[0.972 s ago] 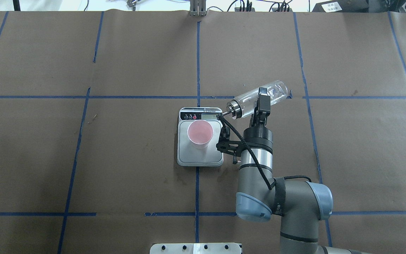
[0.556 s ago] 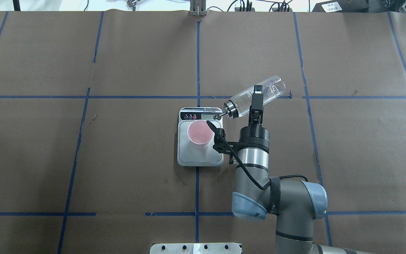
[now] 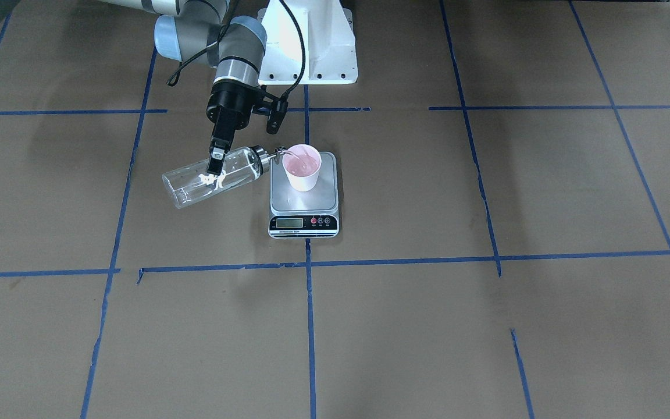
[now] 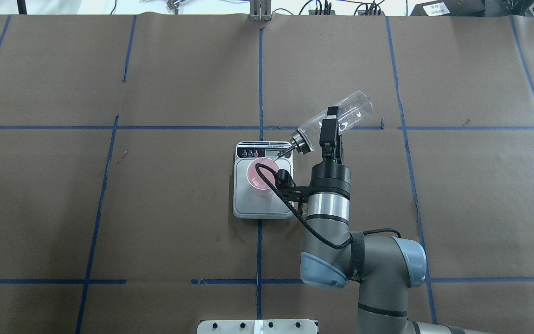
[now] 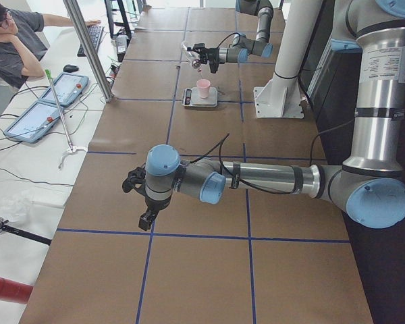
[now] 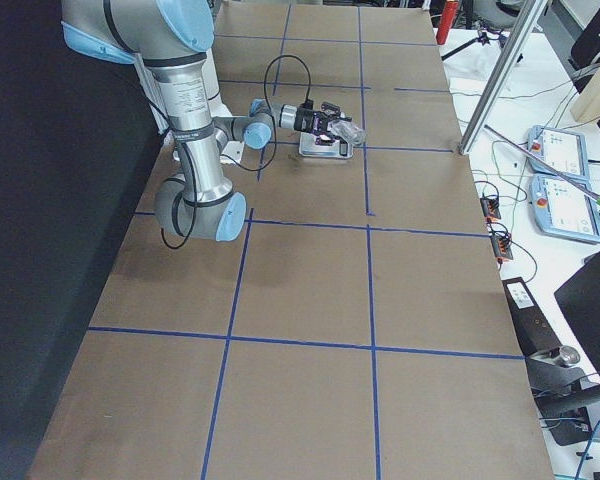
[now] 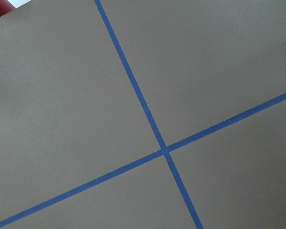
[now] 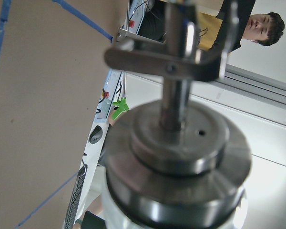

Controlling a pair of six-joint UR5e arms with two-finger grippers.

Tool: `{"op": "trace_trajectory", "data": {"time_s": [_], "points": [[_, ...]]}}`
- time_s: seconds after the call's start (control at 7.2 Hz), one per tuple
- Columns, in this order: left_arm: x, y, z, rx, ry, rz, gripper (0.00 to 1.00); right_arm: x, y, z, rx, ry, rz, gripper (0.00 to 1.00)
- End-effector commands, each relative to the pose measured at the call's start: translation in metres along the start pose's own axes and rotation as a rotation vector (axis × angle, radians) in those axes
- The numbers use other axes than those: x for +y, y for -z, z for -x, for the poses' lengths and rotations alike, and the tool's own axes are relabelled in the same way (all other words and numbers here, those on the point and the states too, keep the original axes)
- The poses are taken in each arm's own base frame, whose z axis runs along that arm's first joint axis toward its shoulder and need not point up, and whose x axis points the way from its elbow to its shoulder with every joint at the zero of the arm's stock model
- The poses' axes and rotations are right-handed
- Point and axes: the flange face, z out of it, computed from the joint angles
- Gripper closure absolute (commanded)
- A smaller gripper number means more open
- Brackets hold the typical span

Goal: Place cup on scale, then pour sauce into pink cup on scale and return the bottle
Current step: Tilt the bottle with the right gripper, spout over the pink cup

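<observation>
**Right gripper [image 4: 330,121] tips a glass bottle [image 4: 355,107] toward a pink cup [image 4: 252,178] on a scale [image 4: 262,206].**

Just right of centre in the overhead view, you see the right gripper's two fingers clamped around the middle of the bottle. The bottle is tilted, with its silver cap [image 4: 300,141] down to the left and its base toward the upper right. Its thin spout [image 4: 285,150] reaches the cup's upper-right rim. The cup stands upright on the scale's steel platform, at about the middle. You can make out a thin stream of the clear sauce. The left gripper [image 5: 147,217] hangs over the brown paper-covered table [image 4: 155,69], low in the left-side view and well apart from the scale. You cannot tell how far its fingers are parted.
</observation>
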Motion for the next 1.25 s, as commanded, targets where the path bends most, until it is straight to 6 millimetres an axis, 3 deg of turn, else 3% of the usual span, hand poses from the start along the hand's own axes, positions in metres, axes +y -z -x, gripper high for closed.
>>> {"op": "trace_trajectory", "data": {"time_s": [0.0,0.56,1.11], "points": [[-0.0006,0.0005,0.0004,-0.001,0.001,-0.001,0.0,-0.0028,0.0007,-0.006,0.016,0.043,0.003,1.0],[-0.0035,0.0017,-0.0001,-0.001,0.003,-0.005,0.0,-0.0011,-0.0015,-0.0117,0.056,0.136,0.021,1.0],[-0.0085,0.006,-0.0006,-0.004,0.0,-0.014,0.0,-0.0012,-0.0013,-0.0118,0.047,0.078,0.014,1.0]]}}
